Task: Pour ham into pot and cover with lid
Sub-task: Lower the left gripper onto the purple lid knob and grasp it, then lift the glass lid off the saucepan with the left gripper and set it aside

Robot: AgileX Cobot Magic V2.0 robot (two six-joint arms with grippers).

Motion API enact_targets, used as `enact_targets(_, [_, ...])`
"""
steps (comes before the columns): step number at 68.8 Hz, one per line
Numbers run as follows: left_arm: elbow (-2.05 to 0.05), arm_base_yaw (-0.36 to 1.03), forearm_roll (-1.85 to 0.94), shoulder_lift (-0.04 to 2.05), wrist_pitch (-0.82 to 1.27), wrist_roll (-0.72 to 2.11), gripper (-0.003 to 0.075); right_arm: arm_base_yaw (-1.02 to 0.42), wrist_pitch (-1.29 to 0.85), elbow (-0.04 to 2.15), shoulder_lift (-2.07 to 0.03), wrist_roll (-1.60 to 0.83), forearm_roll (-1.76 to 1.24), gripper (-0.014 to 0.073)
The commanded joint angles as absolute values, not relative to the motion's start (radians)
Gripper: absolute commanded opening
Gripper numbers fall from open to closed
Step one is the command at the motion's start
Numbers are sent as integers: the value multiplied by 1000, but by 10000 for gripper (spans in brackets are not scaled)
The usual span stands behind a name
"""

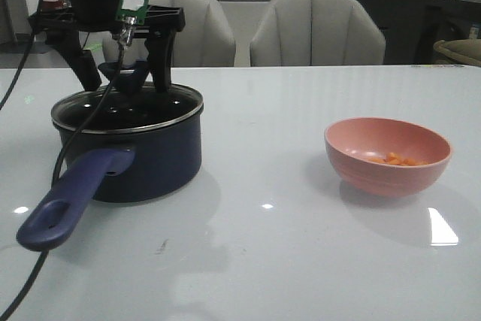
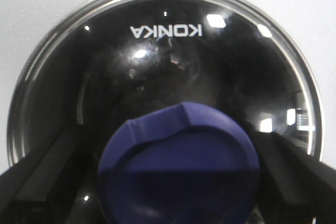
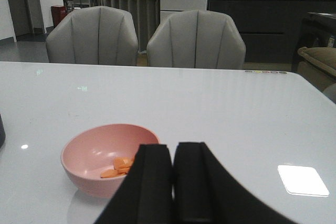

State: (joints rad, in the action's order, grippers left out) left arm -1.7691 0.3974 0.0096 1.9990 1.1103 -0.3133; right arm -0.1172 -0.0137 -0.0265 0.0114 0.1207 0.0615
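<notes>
left gripper [image 1: 134, 73]: fingers wide on both sides of the lid [image 1: 128, 107] knob, not squeezing, likely to lift it | lid: sits on pot [image 1: 143, 159] | ham [image 1: 394, 159]: in pink bowl [image 1: 387, 155], well apart | right gripper [image 3: 173, 182]: closed, holds nothing, waits by bowl

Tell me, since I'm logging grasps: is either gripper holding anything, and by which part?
The left gripper straddles the lid at its blue knob; whether it pinches it cannot be told. The right gripper is shut on nothing.
</notes>
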Motion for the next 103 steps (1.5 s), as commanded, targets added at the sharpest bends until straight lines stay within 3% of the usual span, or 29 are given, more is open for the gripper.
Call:
enact_targets(1, [-1800, 405, 0, 1952, 1083, -326, 548, -117, 59, -22, 30, 119, 73, 157])
enact_targets(14, [-1800, 405, 0, 1954, 1071, -326, 330, -117, 59, -22, 30, 119, 73, 157])
enact_targets(23, [-1800, 405, 0, 1954, 1071, -326, 258, -117, 59, -22, 30, 119, 73, 157])
enact_targets(76, [-1817, 386, 110, 1829, 1126, -326, 256, -117, 59, -22, 30, 119, 73, 157])
enact_targets(91, [-1717, 284, 140, 1733, 1106, -290, 256, -117, 59, -22, 30, 119, 73, 157])
enact_targets(103, [-1502, 151, 140, 1622, 977, -274, 256, -117, 59, -22, 30, 119, 73, 157])
